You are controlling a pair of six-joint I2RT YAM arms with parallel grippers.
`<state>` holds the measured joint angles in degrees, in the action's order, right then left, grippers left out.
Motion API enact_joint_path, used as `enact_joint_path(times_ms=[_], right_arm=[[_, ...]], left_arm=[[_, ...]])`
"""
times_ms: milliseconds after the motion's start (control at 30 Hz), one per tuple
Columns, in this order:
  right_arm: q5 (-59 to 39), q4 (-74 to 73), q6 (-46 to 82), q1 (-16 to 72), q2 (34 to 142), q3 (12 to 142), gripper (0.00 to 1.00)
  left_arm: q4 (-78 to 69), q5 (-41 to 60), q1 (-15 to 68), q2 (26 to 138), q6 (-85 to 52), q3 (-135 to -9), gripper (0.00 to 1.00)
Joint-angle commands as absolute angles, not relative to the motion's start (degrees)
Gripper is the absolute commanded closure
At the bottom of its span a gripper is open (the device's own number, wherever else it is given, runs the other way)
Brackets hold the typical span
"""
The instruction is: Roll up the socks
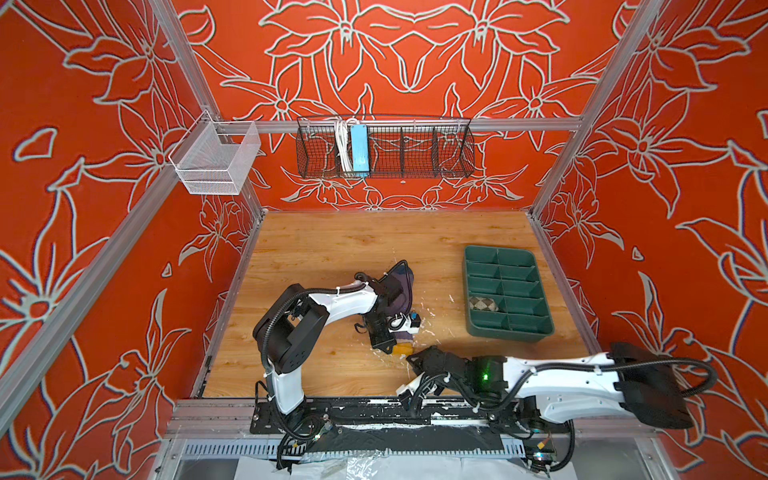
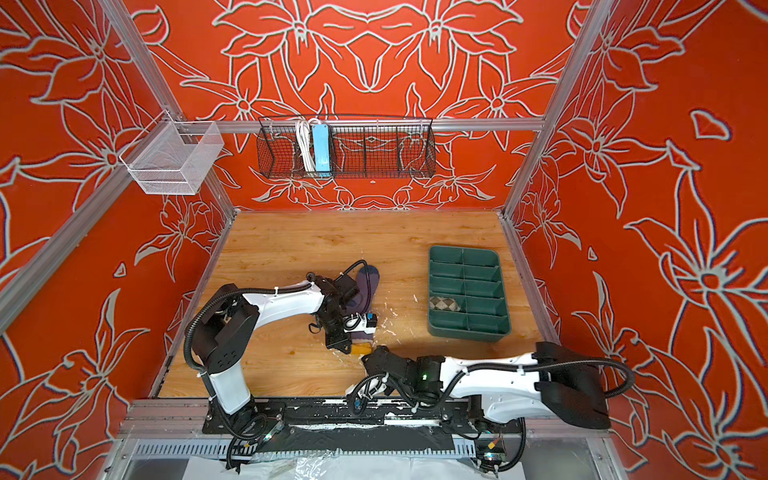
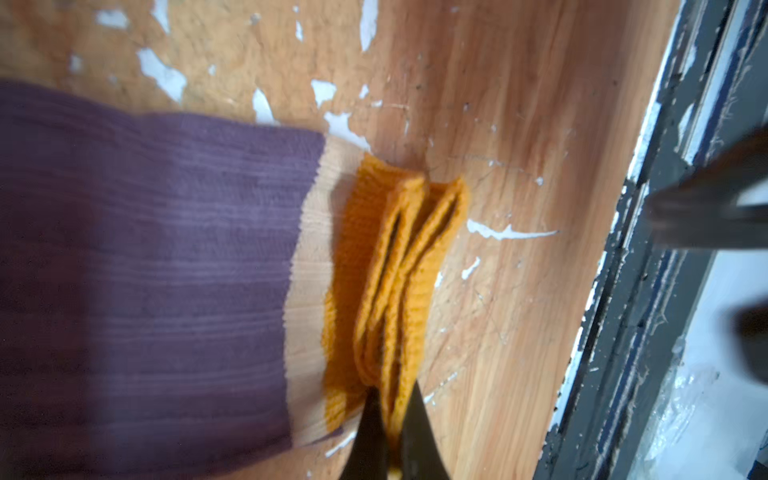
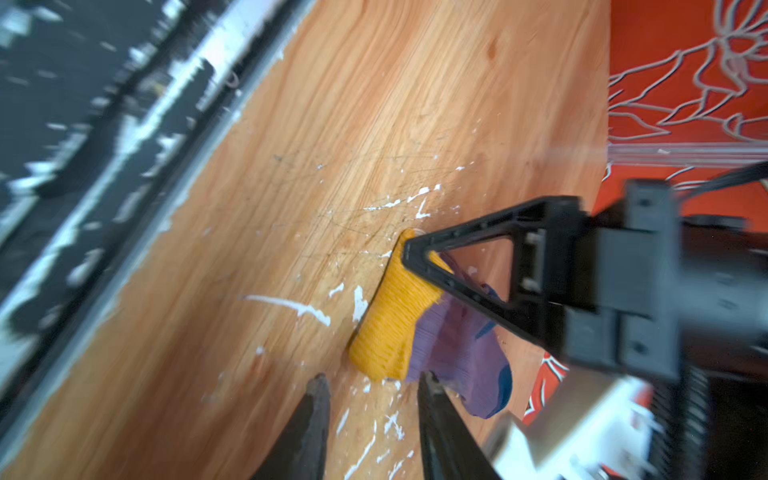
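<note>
The beige argyle sock [image 1: 484, 304] sits bundled up in the green divided tray [image 1: 511, 334], in the left column, second compartment from the near end, so the job looks half done and the step in hand is the ribbed purple sock [image 1: 401, 289]. It lies flat on the worn wooden table [image 1: 332, 249], in front of the robot and left of the tray. Its long axis runs roughly from far to near in both top views: the navy toe points toward the back wall and the mustard-yellow cuff [image 3: 399, 270] points toward the robot's base rail, with the left arm hiding the middle. The left wrist view shows the cuff doubled over into a few layers, which I read as the first turn of the roll. The left gripper [image 3: 390, 399] is pinched tight on one end of that folded cuff. The right gripper [image 4: 374, 378] hangs just beside the cuff's other end with its jaws spread and nothing between them. The next move probably calls for the right gripper to close on the free end of the cuff. Both could then turn the fold over toward the toe, keeping the layers snug and square so that the roll does not skew.
</note>
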<state>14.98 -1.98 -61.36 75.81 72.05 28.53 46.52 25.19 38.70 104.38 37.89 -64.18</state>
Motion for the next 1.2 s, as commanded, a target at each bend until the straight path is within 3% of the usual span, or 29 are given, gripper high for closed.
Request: enact_joint_path(times_ms=[0, 333, 567, 700, 833, 1033, 1167], right_arm=[[19.7, -12.1, -59.9, 75.9, 77.1, 27.8, 0.6], [20.8, -19.6, -57.8, 70.7, 88.2, 28.7, 0.58], [18.4, -14.3, -56.1, 68.8, 92.0, 31.3, 0.68], [15.0, -6.9, -54.0, 68.2, 91.8, 33.1, 0.82], [9.9, 2.8, -51.7, 67.4, 91.2, 36.0, 1.0], [-0.5, 20.5, -48.0, 65.1, 92.8, 44.5, 1.0], [-7.6, 32.8, -46.5, 63.1, 96.2, 52.1, 1.0]], left_arm=[[48.7, 26.4, 38.1, 104.9, 38.3, -64.9, 1.0], [48.8, 27.0, 38.1, 104.6, 38.3, -65.0, 1.0], [48.9, 27.9, 38.1, 103.7, 38.6, -65.0, 1.0], [48.6, 27.1, 38.1, 101.8, 38.7, -64.9, 0.99], [46.8, 24.6, 38.1, 97.1, 37.5, -64.4, 0.9], [40.5, 18.0, 38.1, 85.4, 36.3, -59.7, 0.8], [29.8, 7.5, 38.1, 71.1, 34.7, -52.7, 0.73]])
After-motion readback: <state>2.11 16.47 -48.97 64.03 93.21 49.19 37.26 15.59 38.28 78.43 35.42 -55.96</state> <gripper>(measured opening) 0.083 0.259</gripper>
